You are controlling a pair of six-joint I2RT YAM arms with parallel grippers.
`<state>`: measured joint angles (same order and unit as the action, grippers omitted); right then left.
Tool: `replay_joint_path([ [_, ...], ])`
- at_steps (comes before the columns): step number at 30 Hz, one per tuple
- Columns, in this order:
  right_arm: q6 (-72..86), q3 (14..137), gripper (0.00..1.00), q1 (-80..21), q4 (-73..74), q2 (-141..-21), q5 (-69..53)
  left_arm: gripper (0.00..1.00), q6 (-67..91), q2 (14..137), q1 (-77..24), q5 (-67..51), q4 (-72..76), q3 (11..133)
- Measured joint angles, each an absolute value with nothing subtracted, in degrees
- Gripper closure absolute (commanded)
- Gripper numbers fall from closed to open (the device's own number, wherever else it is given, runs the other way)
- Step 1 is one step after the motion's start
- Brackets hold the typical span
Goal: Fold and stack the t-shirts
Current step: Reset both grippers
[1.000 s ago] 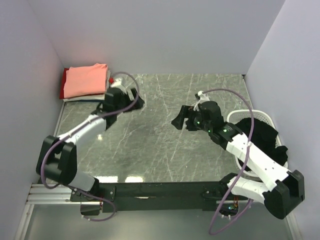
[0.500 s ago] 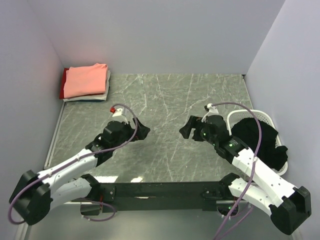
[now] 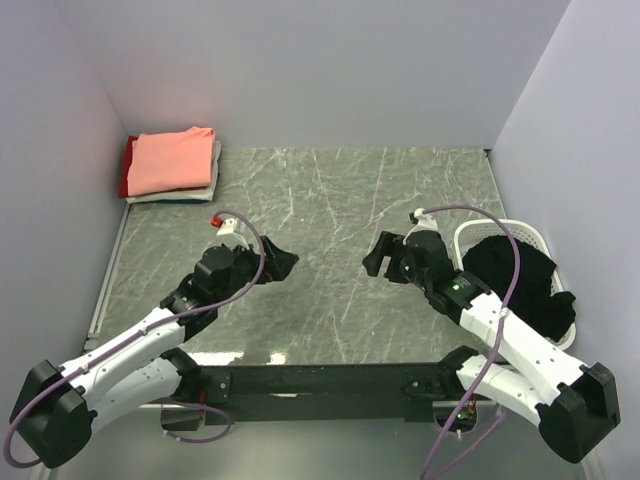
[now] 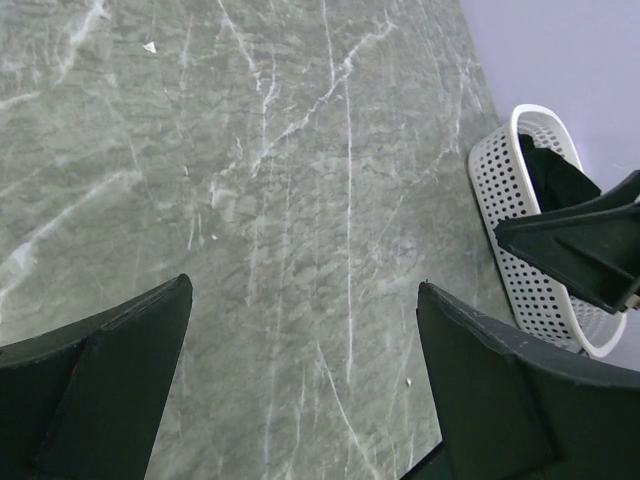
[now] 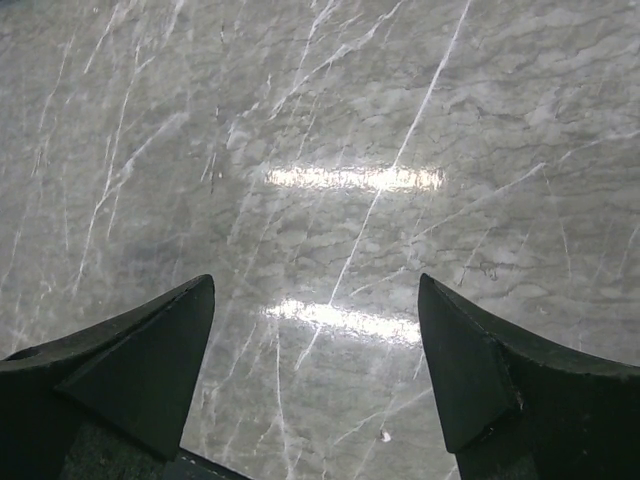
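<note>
My left arm and right arm were white shells on black joints (purple cables looped along both).

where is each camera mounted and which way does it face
Top external: above and behind the arm bases, looking down on the marble-patterned table; shows left arm, right arm, stack of folded t-shirts far left, white basket with black t-shirt right.
Left wrist: on the left arm, facing across the table toward the basket; own open jaws in bottom corners.
Right wrist: on the right arm, facing down at the table; own open jaws show.
Shared: top external and left wrist both see the basket.
</note>
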<state>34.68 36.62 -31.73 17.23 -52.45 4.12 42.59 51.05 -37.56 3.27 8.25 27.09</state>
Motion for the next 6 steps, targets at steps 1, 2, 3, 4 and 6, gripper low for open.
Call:
replay_joint_path([
  [1,34.7,36.6,0.12,-31.7,17.2,-52.5,4.4,0.0,42.7,50.9,-37.6,3.0,8.4,26.9],
  [2,34.7,36.6,0.12,-31.7,17.2,-52.5,4.6,0.01,42.9,50.6,-37.6,2.8,8.8,26.5],
  [3,34.7,36.6,0.12,-31.7,17.2,-52.5,4.8,0.01,43.0,50.4,-37.6,2.6,8.8,26.4],
  [4,34.8,36.6,0.12,-31.7,17.2,-52.5,4.9,0.01,43.0,50.3,-37.6,2.5,8.8,26.3],
  [6,34.9,36.6,0.12,-31.7,17.2,-52.7,5.1,0.0,43.0,50.2,-37.6,2.4,8.8,26.3],
])
